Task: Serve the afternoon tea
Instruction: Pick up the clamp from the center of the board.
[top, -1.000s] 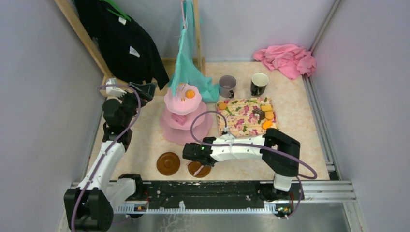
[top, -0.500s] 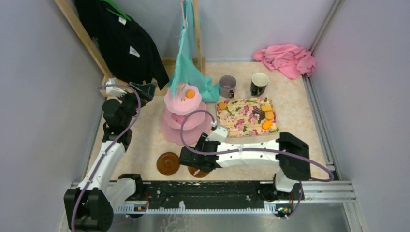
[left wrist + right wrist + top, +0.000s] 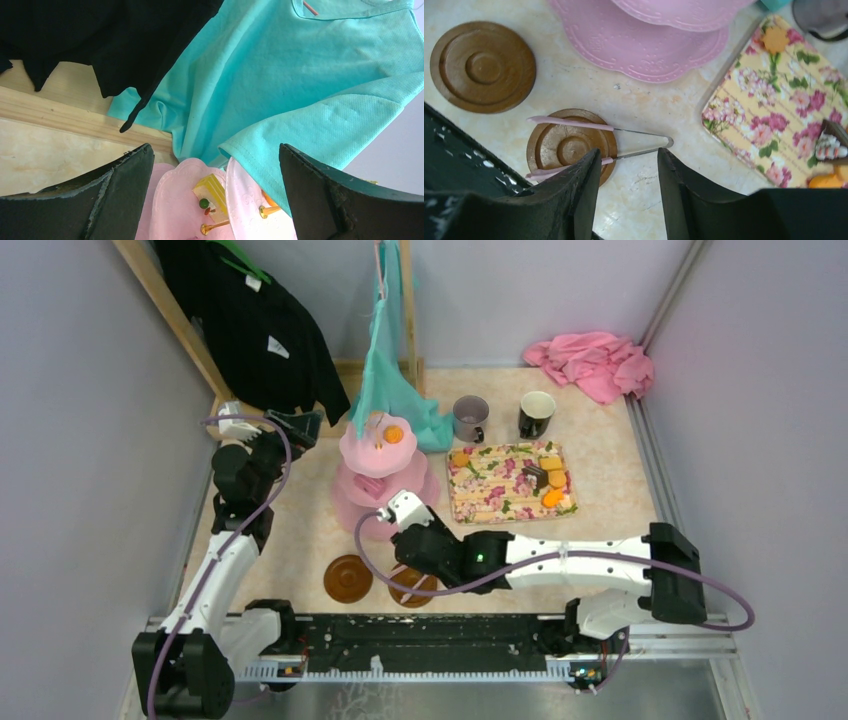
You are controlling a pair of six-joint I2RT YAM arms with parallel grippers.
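Note:
The pink three-tier stand (image 3: pixel 385 475) (image 3: pixel 649 45) holds an orange cake (image 3: pixel 394 434), a pink cake (image 3: pixel 368 486) and a yellow cake (image 3: pixel 214 192). Two brown discs (image 3: pixel 348 578) (image 3: pixel 412 587) lie in front of it. Pink-tipped tongs (image 3: pixel 574 122) rest across the right disc (image 3: pixel 569 145). My right gripper (image 3: pixel 412 558) (image 3: pixel 628 160) hovers open just beside those tongs, with nothing between its fingers. My left gripper (image 3: pixel 300 425) (image 3: pixel 215 150) stands wide open and empty left of the stand. A floral tray (image 3: pixel 500 490) carries orange and brown cakes. The grey mug (image 3: pixel 470 417) and black mug (image 3: pixel 536 413) stand behind it.
Teal fabric (image 3: pixel 385 350) hangs over the back of the stand, next to a black garment (image 3: pixel 250 320) on a wooden frame. A pink cloth (image 3: pixel 595 365) lies at the far right corner. A metal rail (image 3: pixel 450 635) runs along the near edge.
My right gripper opened wider and left the tongs lying on the disc. Its arm stretched out flatter, the elbow swinging right and the wrist shifting toward the stand. The left arm stayed still.

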